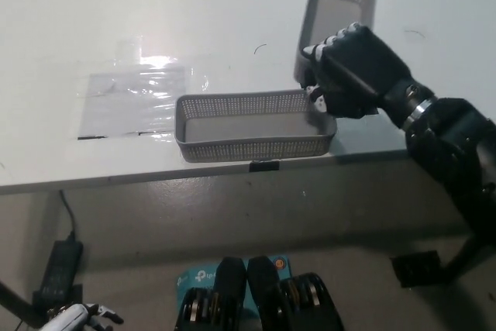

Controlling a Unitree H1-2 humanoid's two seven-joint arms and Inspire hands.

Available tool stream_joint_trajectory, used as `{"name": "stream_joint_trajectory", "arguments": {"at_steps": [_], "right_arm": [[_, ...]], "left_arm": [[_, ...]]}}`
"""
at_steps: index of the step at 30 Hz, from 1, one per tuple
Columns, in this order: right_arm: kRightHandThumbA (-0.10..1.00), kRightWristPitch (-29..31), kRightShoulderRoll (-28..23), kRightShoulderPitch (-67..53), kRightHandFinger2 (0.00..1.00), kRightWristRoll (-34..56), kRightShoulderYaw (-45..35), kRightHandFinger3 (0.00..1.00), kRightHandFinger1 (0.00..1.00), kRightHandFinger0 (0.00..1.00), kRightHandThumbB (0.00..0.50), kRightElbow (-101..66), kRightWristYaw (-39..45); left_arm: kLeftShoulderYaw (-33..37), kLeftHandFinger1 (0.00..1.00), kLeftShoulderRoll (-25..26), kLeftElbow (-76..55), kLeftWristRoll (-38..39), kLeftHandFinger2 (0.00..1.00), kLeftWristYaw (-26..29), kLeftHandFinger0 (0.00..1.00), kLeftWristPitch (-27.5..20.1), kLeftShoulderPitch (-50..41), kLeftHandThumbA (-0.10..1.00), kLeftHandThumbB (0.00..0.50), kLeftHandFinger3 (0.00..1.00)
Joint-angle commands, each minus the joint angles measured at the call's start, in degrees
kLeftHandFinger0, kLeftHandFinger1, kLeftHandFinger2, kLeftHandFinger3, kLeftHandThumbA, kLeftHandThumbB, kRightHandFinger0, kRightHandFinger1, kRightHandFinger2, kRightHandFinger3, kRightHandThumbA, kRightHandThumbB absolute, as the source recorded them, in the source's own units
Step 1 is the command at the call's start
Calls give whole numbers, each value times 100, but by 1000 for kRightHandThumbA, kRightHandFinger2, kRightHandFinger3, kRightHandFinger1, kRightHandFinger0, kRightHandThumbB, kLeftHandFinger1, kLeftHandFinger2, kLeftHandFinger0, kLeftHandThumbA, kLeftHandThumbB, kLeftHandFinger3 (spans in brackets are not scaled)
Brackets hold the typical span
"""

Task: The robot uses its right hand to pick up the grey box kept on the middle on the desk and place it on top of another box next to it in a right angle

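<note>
My black right hand (353, 71) is shut on a grey perforated box (338, 7), holding it tilted up on end above the right end of a second grey box (254, 125). That second box lies lengthwise near the front edge of the white desk (93, 13), open side up and empty. The held box's lower end is hidden behind my hand, close to the lying box's right rim; whether they touch I cannot tell. My white left hand (74, 318) hangs low at the bottom left, below the desk, only partly in view.
A clear plastic sheet (136, 91) lies on the desk left of the boxes. A small black clip (263, 165) sits on the desk's front edge. On the floor are a black power adapter (58, 265) and a teal carton (194, 277).
</note>
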State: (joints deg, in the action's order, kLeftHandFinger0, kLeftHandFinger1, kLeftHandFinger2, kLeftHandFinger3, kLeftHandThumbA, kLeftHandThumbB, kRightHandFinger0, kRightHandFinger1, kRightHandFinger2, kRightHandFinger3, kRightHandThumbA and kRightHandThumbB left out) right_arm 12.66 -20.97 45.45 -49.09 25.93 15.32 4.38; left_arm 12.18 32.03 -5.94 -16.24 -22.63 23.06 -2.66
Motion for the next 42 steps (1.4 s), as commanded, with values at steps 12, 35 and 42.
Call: {"name": "stream_joint_trajectory", "arguments": {"at_steps": [12,35,42], "right_arm": [[-100,142,394,-102,327,149,120,207,0,0,319,-280,278],[-100,687,974,-132,341,-292,628,228,0,0,273,387,-343],[-100,724,1065,-119,363,-512,784,285,0,0,294,614,-604]], "left_arm": [[-93,400,168,-125,5,554,-19,378,-136,-26,261,331,680],[-18,423,167,-86,-17,575,-63,402,-122,5,282,340,703],[35,412,147,-93,-6,558,-90,395,-146,-10,277,334,705]]}}
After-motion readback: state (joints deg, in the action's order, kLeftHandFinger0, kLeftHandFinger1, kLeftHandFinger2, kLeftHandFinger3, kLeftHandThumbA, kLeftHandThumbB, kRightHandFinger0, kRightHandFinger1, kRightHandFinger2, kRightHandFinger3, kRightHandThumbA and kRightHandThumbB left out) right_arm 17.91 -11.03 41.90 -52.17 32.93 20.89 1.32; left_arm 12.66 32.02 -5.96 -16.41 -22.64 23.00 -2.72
